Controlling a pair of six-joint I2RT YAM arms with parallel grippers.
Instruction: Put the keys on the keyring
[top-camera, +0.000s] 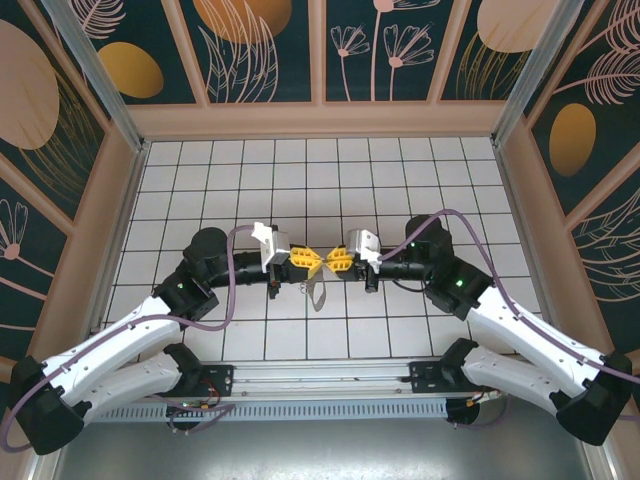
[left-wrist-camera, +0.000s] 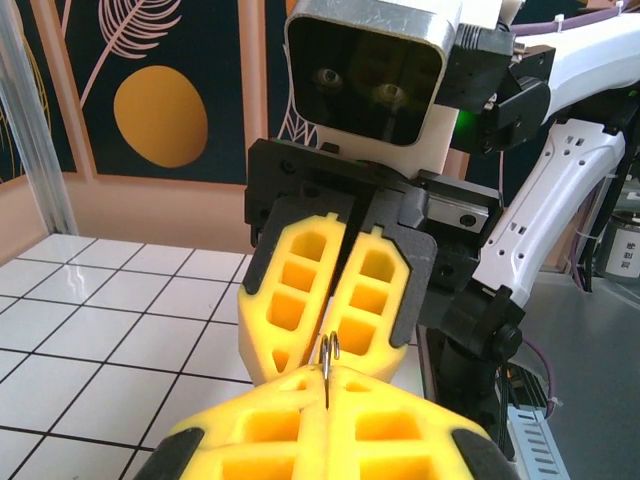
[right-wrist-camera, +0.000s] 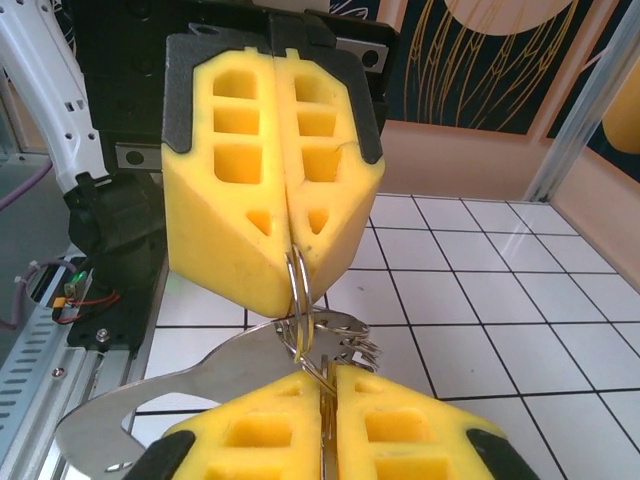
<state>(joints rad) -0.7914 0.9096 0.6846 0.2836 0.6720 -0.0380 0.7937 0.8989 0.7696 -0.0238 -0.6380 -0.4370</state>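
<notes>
My two grippers meet tip to tip above the middle of the table. The left gripper (top-camera: 311, 261) is shut on a small metal split ring (left-wrist-camera: 330, 352), which sticks out of its fingertips toward the right gripper's yellow fingers (left-wrist-camera: 375, 290). The right gripper (right-wrist-camera: 322, 395) is shut on thin wire rings belonging to the keyring (right-wrist-camera: 150, 400), a flat silver-grey loop hanging below both grippers (top-camera: 318, 292). A cluster of small rings (right-wrist-camera: 350, 345) sits along its edge. The left fingers (right-wrist-camera: 235, 210) pinch the split ring (right-wrist-camera: 299, 280) just above that cluster. The keys are hidden.
White tiled floor (top-camera: 300, 180) runs between patterned walls (top-camera: 320, 60) at the back and sides. Both arms (top-camera: 130, 340) reach in from the metal rail (top-camera: 320, 385) at the near edge, with purple cables (top-camera: 470, 225) looping over them.
</notes>
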